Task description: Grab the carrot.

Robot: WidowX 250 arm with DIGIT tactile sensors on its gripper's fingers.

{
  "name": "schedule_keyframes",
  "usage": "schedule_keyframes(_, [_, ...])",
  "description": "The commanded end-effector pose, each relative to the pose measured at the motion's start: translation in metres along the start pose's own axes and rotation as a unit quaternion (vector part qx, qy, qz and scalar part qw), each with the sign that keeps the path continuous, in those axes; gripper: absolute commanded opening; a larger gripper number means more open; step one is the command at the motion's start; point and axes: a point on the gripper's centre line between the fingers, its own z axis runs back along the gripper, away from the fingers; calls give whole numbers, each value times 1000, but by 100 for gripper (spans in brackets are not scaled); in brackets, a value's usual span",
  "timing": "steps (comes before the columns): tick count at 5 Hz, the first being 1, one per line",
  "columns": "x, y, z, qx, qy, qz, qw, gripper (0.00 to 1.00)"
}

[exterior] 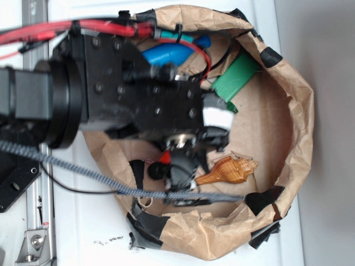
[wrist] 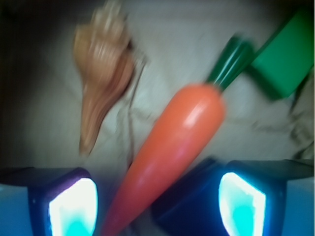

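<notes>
In the wrist view the carrot (wrist: 179, 135) lies slantwise on the brown paper floor. Its green top (wrist: 231, 61) points to the upper right and its thin tip runs down between my fingers. My gripper (wrist: 157, 206) is open and low over it. The left pad (wrist: 74, 206) and the right pad (wrist: 241, 204) stand on either side of the tip, each with a gap to it. In the exterior view my arm and gripper (exterior: 180, 166) cover the carrot.
A ridged brown seashell (exterior: 227, 170) (wrist: 101, 73) lies just beside the carrot. A green block (exterior: 236, 80) (wrist: 288, 56) sits by the carrot's leafy end. A blue bottle (exterior: 169, 54) lies at the back. A crumpled brown paper wall (exterior: 299, 127) rings everything.
</notes>
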Motion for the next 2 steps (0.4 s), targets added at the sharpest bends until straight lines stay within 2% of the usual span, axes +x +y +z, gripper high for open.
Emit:
schedule_keyframes(1, [10,16,-15,1,-9,-6,1000,100])
schedule_keyframes(2, [-2,7,-44,-6,22,-15,1000,100])
